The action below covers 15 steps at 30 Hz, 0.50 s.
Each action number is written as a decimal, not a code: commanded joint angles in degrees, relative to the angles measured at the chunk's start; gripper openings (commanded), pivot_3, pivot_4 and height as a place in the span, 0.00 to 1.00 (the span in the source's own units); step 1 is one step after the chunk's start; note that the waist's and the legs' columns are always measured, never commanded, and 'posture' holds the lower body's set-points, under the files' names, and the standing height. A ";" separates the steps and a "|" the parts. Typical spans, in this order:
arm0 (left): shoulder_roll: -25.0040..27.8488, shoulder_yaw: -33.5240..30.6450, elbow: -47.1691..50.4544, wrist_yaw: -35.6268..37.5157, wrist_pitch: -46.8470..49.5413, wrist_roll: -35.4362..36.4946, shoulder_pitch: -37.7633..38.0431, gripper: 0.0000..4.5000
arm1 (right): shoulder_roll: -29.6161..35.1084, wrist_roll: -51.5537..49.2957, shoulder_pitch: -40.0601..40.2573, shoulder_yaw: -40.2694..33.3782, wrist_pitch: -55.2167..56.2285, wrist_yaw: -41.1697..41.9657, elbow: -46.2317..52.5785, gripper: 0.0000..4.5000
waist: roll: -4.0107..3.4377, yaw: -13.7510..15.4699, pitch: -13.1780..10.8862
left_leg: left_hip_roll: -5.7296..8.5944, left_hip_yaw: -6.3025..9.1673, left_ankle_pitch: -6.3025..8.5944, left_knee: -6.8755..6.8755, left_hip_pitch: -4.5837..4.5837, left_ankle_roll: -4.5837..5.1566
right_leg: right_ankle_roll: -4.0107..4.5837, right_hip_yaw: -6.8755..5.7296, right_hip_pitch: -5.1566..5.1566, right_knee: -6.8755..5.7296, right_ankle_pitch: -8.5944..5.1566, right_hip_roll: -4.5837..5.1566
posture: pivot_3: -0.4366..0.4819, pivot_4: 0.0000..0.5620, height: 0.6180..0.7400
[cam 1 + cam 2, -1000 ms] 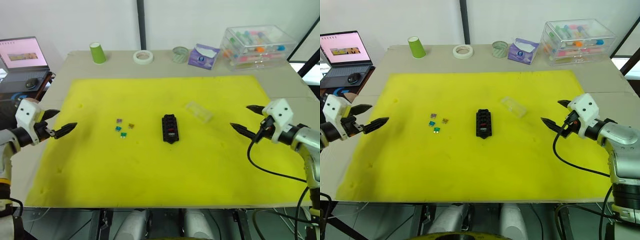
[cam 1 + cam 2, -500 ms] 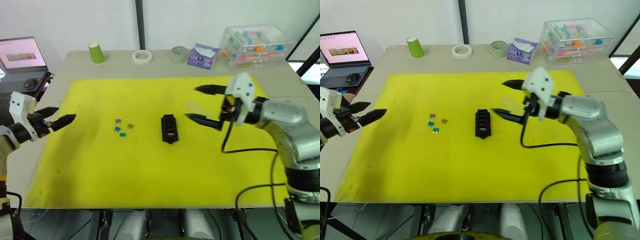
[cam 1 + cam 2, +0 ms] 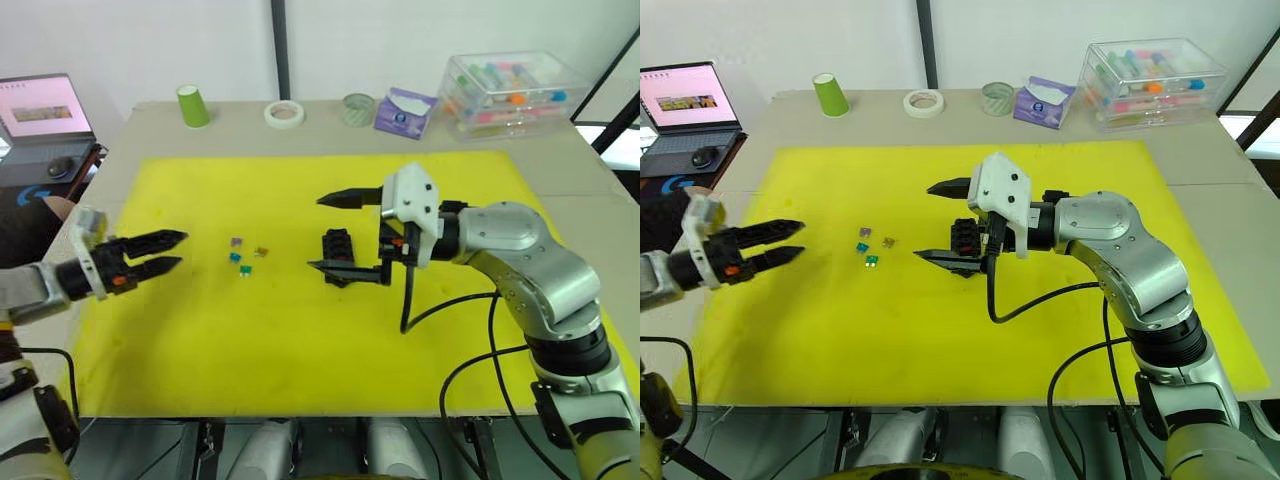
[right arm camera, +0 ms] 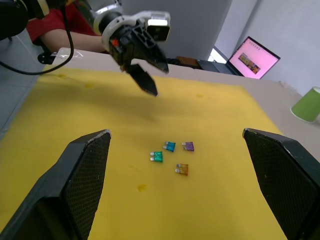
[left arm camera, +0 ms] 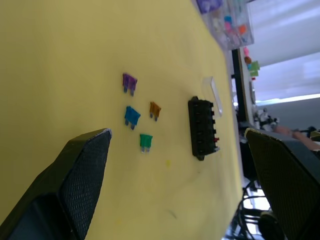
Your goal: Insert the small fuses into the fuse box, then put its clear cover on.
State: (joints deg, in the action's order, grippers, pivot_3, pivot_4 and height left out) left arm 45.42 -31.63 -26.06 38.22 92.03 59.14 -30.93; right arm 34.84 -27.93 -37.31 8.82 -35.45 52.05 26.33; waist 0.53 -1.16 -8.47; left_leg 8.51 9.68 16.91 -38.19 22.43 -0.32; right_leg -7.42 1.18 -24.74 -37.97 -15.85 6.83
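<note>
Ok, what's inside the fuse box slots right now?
In the left wrist view, the fuse box has one red fuse near an end; its other slots look dark, their depths unseen.

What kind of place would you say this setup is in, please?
Most likely a lab or robotics test bench: a worktable with a yellow foam mat, an open laptop at one side, and a clear bin of coloured tubes beside tape.

I see the counter [image 3: 1240, 160] under a yellow mat [image 3: 940, 330]. Along its far edge sit a green cup [image 3: 828, 94], tape roll [image 3: 925, 102], tissue pack [image 3: 1044, 101] and clear bin [image 3: 1155, 82].
</note>
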 commanded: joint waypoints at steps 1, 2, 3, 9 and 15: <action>0.18 1.20 -2.24 -3.90 0.47 5.73 -2.14 1.00 | -0.64 -0.82 -1.05 -0.77 -0.10 -0.53 0.93 1.00 | 0.00 -0.04 0.00 | 0.00 0.00 0.00 0.01 0.00 0.00 | 0.00 0.01 -0.02 -0.01 0.00 0.00 | 0.48 0.27 1.00; -1.46 1.48 -2.06 -4.96 0.47 4.43 -2.65 1.00 | -0.86 -0.84 -1.34 -0.73 -0.30 -0.75 0.89 1.00 | 0.00 -0.09 0.00 | 0.00 -0.01 0.00 0.01 0.00 0.00 | 0.00 0.03 -0.05 0.00 0.00 0.00 | 0.48 0.27 1.00; -2.61 1.60 -1.94 -5.84 0.47 3.58 -3.04 1.00 | -1.02 -0.81 -1.59 -0.68 -0.41 -0.87 0.79 1.00 | 0.00 -0.06 0.00 | 0.00 -0.02 0.00 0.01 0.00 0.00 | 0.00 0.05 -0.06 -0.01 0.00 0.00 | 0.48 0.27 1.00; -7.52 1.26 -4.81 -8.00 0.22 -0.36 -5.08 1.00 | -1.49 -0.81 -1.98 -0.53 -1.37 -1.66 0.86 1.00 | 0.04 0.09 0.03 | 0.03 -0.06 0.00 -0.02 0.00 0.00 | 0.00 0.06 -0.05 -0.01 0.00 0.00 | 0.48 0.27 1.00; -9.76 1.14 -4.20 -8.05 -2.75 -3.11 -5.46 1.00 | -1.89 -1.68 -2.33 -0.89 -2.60 -2.27 1.38 1.00 | 0.04 0.28 0.03 | 0.03 -0.06 0.00 -0.02 0.00 0.00 | 0.00 0.06 -0.05 -0.01 0.00 0.02 | 0.48 0.27 1.00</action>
State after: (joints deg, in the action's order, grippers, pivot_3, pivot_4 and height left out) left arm 35.88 -30.07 -30.73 30.37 90.66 56.89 -35.76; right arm 33.36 -28.47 -38.37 8.96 -38.02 50.24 25.80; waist 0.57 -0.88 -8.44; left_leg 8.54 9.62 16.91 -38.22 22.44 -0.32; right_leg -7.42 1.24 -24.79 -37.98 -15.85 6.85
